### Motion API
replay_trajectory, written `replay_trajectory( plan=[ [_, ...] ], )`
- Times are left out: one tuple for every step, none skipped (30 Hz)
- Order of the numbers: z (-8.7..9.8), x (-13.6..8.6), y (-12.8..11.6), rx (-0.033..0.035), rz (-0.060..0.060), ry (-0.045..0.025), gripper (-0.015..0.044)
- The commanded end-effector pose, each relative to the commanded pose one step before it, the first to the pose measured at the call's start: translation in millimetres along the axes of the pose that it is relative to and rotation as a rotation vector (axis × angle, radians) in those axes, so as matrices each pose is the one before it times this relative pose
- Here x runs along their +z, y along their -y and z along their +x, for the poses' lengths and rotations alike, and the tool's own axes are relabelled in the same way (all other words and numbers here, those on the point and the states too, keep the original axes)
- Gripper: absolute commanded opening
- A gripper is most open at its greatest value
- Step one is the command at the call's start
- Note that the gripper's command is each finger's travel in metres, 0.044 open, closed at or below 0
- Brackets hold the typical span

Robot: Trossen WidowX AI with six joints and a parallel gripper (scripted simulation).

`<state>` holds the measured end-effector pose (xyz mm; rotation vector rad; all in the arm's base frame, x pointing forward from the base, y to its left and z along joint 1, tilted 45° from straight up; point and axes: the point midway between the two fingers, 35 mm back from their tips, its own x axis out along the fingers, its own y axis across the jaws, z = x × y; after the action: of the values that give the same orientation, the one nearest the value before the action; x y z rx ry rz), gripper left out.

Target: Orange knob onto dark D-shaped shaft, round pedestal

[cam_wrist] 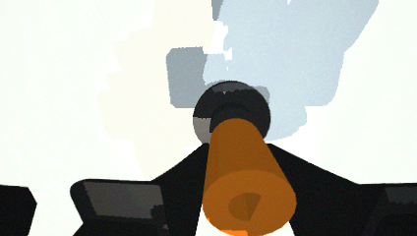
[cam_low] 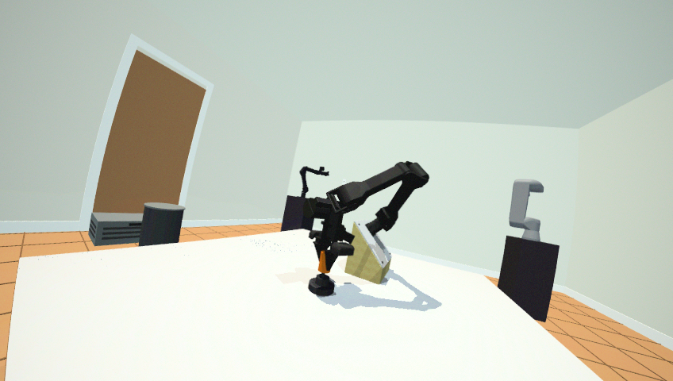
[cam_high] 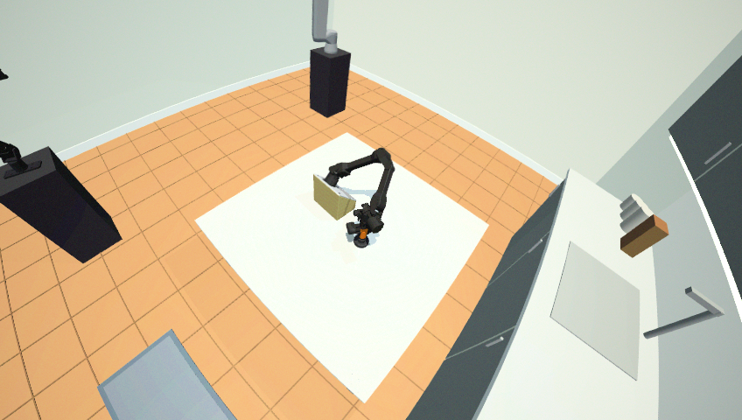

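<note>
The orange knob point(cam_high: 363, 234) point(cam_low: 323, 264) point(cam_wrist: 241, 149) is upright, a tapered cylinder. My gripper point(cam_high: 363, 230) point(cam_low: 324, 258) point(cam_wrist: 236, 148) is shut on it, with a black finger on either side. The round black pedestal point(cam_high: 360, 243) point(cam_low: 321, 286) point(cam_wrist: 231, 88) stands directly below. In the exterior view a small gap shows between the knob's lower end and the pedestal's raised hub, with a bit of dark shaft in it. The knob is at the shaft's top, not down on the pedestal. Whether the shaft tip is inside the hole cannot be told. The shaft's flat side is hidden.
The wooden wedge point(cam_high: 327, 199) point(cam_low: 363, 264) carrying my arm's base stands behind the pedestal in the exterior view. Both are on the white table top point(cam_high: 291, 281) point(cam_low: 189, 321). Dark stands with other arms, a counter and a bin are farther off.
</note>
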<state>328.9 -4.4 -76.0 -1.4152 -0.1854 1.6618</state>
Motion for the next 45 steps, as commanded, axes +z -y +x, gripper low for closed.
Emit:
replay_trajectory(
  plan=[
    [1.59,0.44,0.09,-0.00174,-0.0407,-0.00036,0.0],
    [0.32,0.28,-0.1,-0.00001,0.0,0.00002,0.0],
    [0.26,0.3,-0.14,0.0,0.0,0.00002,0.0],
    [0.18,0.27,-0.15,0.0,0.0,0.00002,0.0],
    [0.08,0.18,-0.09,0.0,0.0,0.00001,0.0],
    [-0.02,0.11,-0.03,0.0,0.0,0.0,0.0],
    [0.31,0.04,0.03,-0.00001,0.0,0.00001,0.0],
    [0.21,-0.03,0.06,-0.00001,0.0,0.0,0.0],
    [0.23,-0.08,0.08,-0.00001,0.0,0.0,0.0],
    [0.23,-0.13,0.1,-0.00001,0.0,0.0,0.0],
    [0.21,-0.18,0.11,-0.00001,0.0,0.0,0.0],
    [0.17,-0.19,0.1,-0.00001,0.0,0.0,0.0],
    [0.14,-0.15,0.05,-0.00001,0.0,0.0,0.0],
    [-0.82,-0.08,-0.06,0.00003,0.0,-0.00003,0.0],
    [0.0,0.0,0.0,0.0,0.0,0.0,0.0],
    [0.0,-0.15,-0.07,0.0,0.0,-0.00001,0.0],
    [0.0,0.0,0.0,0.0,0.0,0.0,0.0],
    [0.41,-0.2,-0.01,-0.00002,0.0,0.0,0.0],
    [0.0,0.0,0.0,0.0,0.0,0.0,0.0],
    [0.0,0.0,0.0,0.0,0.0,0.0,0.0],
    [0.0,0.0,0.0,0.0,0.0,0.0,0.0],
    [0.0,0.0,0.0,0.0,0.0,0.0,0.0],
    [-1.22,-0.04,0.02,0.00005,0.0,-0.00003,0.0],
    [-1.7,-0.07,0.06,0.00007,0.0,-0.00005,0.0],
    [-0.5,-0.02,0.08,0.00002,0.0,-0.00001,0.0],
    [-0.52,-0.05,0.17,0.00001,0.0,-0.00001,0.0],
    [-0.42,-0.14,0.17,0.00001,0.0,-0.00001,0.0],
    [-0.04,-0.03,0.02,0.0,0.0087,0.0,0.0],
    [-0.06,-0.05,0.03,0.0,0.0166,0.0,0.0],
    [-0.06,-0.07,0.04,0.0,0.0282,0.0,0.0],
    [-0.03,-0.06,0.03,0.0,0.0336,0.0,0.0],
    [0.01,-0.05,0.02,0.0,0.042,0.0,0.0],
    [0.06,-0.03,0.0,0.0,0.0523,0.0,0.0],
    [0.11,0.0,-0.02,0.0,0.0532,0.0,0.0],
    [0.16,0.02,-0.05,0.0,0.0562,0.0,0.0],
    [0.21,0.04,-0.07,0.0,0.0598,0.00001,0.0],
    [0.25,0.06,-0.1,0.0,0.0628,0.00001,0.0],
    [0.28,0.06,-0.11,0.0,0.0647,0.00001,0.0],
    [0.3,0.06,-0.13,0.0,0.0658,0.00001,0.0],
    [0.32,0.05,-0.14,0.0,0.0666,0.00001,0.0],
    [0.33,0.05,-0.16,0.0,0.0671,0.00001,0.0],
    [0.35,0.04,-0.18,0.0,0.0676,0.00001,0.0],
    [0.36,0.03,-0.2,0.0,0.0679,0.00001,0.0],
    [0.35,0.02,-0.21,0.0,0.0682,0.00001,0.0],
    [0.33,0.01,-0.2,0.0,0.0685,0.00001,0.0]
  ],
)
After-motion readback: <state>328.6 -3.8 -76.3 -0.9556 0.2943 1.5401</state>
